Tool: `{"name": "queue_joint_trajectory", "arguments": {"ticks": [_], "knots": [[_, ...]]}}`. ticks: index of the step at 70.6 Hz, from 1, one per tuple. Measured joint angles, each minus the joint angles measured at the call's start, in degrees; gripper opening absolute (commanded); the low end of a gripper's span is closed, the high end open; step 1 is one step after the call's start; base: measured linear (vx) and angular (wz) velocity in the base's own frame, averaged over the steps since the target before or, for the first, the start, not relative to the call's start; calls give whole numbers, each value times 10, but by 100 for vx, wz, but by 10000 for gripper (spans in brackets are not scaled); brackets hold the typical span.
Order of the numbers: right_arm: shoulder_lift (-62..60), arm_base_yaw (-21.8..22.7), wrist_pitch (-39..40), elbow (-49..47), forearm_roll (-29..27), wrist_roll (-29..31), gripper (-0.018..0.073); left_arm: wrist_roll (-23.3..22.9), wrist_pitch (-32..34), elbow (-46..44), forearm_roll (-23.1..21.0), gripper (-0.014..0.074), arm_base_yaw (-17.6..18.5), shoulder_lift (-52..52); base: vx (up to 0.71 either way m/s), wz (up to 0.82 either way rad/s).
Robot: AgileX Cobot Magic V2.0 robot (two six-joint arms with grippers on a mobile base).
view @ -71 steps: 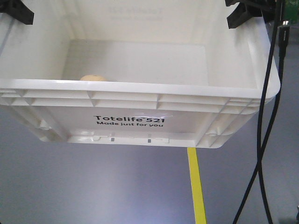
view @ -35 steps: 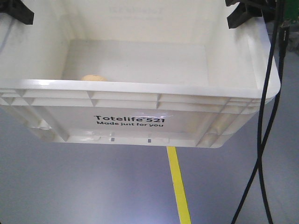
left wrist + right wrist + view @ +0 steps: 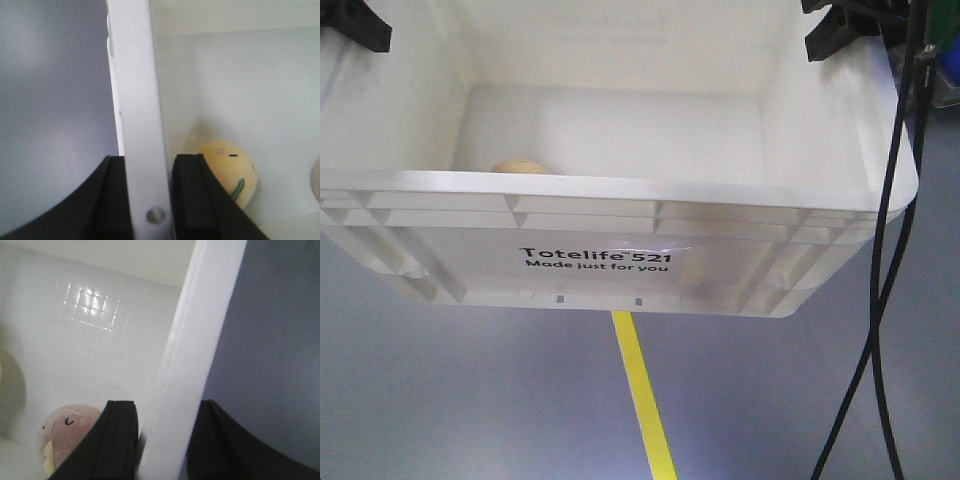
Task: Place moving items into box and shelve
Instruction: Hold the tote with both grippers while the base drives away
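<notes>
Exterior front-facing view has the box [image 3: 640, 190] filling most of the picture and hanging clear of the grey floor [image 3: 470, 400], with my left claw [image 3: 360, 25] on its side wall at 10 o'clock and my right claw [image 3: 835, 30] on the opposite wall at 2 o'clock. At the left wrist, my left claw [image 3: 149, 170] is clamped on the wall, one finger outside and one inside. At the right wrist, my right claw [image 3: 165, 430] pinches its wall the same way. A cream item [image 3: 231, 172] with a green ridge lies on the box floor just beside my inner left finger; from the front it peeks over the near rim at about 10 o'clock [image 3: 518, 166]. A pink-tan item [image 3: 65, 432] with a yellow ridge rests near my inner right finger. What has changed over the last second is the ground, not the load. The yellow floor line [image 3: 640, 400] at 6 o'clock has slid steadily from right of centre toward the middle, while the box and both claws keep their places in the frame. I judge that the base is moving or turning with the box carried, so loading looks finished and the shelving leg is under way. The black cable [image 3: 890, 250] hangs at 3 o'clock, close to the box's right corner, and could snag.
</notes>
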State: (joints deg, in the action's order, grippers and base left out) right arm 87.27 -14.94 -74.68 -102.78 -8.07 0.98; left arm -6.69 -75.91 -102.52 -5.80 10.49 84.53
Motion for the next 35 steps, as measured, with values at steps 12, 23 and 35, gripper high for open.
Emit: {"name": "queue_joint_trajectory", "arguments": {"ticks": [12,23,35], "knots": [[0,0,0,0,0,0,-12,0,0,0,1,-17,0,0,48,-43],[0,0,0,0,0,0,-12,0,0,0,1,-17,0,0,47,-51],[0,0,0,0,0,0,-12,0,0,0,0,-17,0,0,46,-56]]}}
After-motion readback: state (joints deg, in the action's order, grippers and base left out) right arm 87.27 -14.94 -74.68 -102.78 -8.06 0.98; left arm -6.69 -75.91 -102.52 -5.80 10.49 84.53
